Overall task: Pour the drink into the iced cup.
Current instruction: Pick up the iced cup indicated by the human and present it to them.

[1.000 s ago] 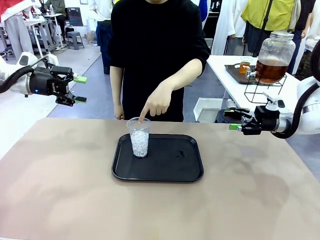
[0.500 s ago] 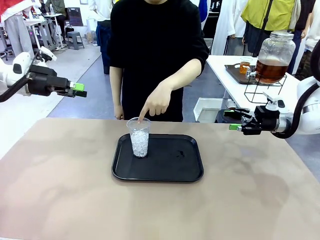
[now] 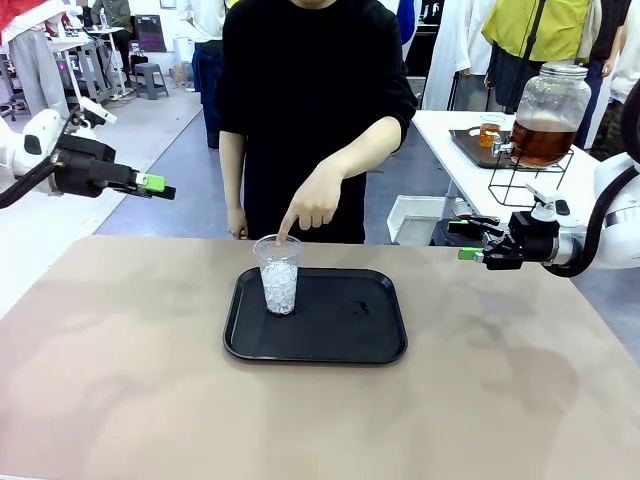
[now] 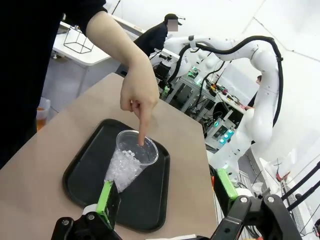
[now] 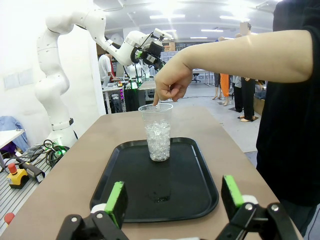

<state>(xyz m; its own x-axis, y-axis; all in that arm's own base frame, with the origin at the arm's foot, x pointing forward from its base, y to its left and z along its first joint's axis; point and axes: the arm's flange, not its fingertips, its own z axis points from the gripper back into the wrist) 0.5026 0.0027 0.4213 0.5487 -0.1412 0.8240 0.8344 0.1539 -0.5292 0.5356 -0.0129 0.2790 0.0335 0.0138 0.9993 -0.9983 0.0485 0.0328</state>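
The iced cup, clear plastic and filled with ice, stands at the back left of a black tray in mid-table. A person's hand points a finger onto its rim. The drink is amber liquid in a large glass jar with a tap, on a side table at the back right. My left gripper hovers open, high off the table's left, aimed at the cup. Over the table's right part, my right gripper stands open and faces the cup. Both hold nothing.
The jar rests on a black wire stand on the white side table, beside a small glass of amber liquid on a dark tray. A white bin sits below. The person stands at the far edge.
My left wrist has rolled, so its fingers now appear edge-on instead of one above the other, and it has dipped slightly. The right arm, the cup and the pointing hand have stayed still.
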